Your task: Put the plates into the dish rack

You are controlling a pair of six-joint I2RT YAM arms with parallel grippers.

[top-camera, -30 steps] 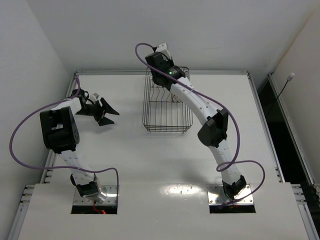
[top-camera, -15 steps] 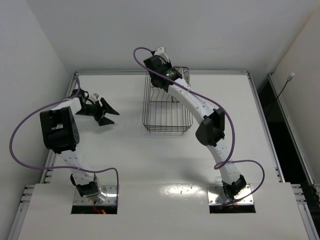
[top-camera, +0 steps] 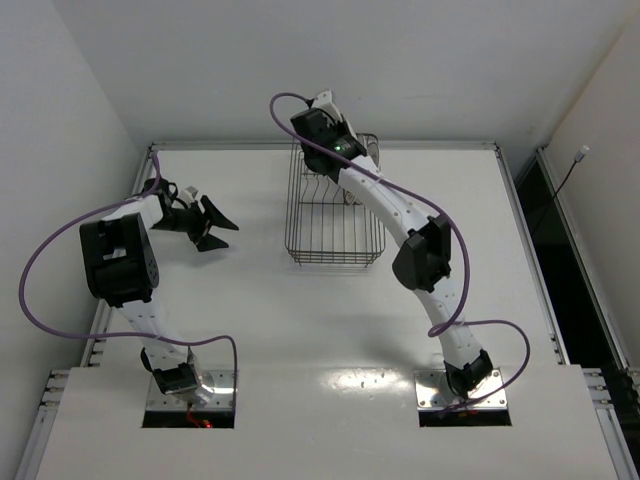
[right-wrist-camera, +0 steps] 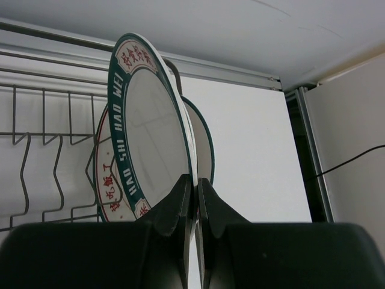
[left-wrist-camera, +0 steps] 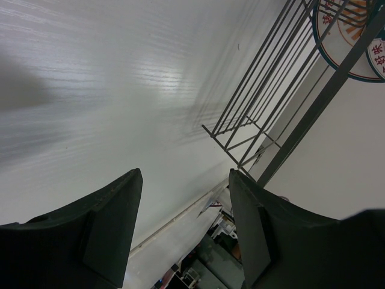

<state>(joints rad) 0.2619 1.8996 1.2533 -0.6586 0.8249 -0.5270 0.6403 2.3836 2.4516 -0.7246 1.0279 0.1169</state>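
My right gripper is shut on the lower rim of the plate with the dark blue lettered rim, which stands upright on edge. Just behind it on the left is a plate with red characters on its rim. The edge of that same plate also shows on the right. Both stand at the far end of the dark wire dish rack, where the right arm covers them from above. My left gripper hovers open and empty left of the rack. Its camera sees the rack wires and the orange sunburst plate.
The rack's divider prongs stand to the left of the plates. The table's far raised edge runs close behind the rack. A purple cable loops off the right wrist above the rack.
The right arm has shifted only slightly, its elbow a little to the left, still gripping the lettered plate. The left arm has not moved.
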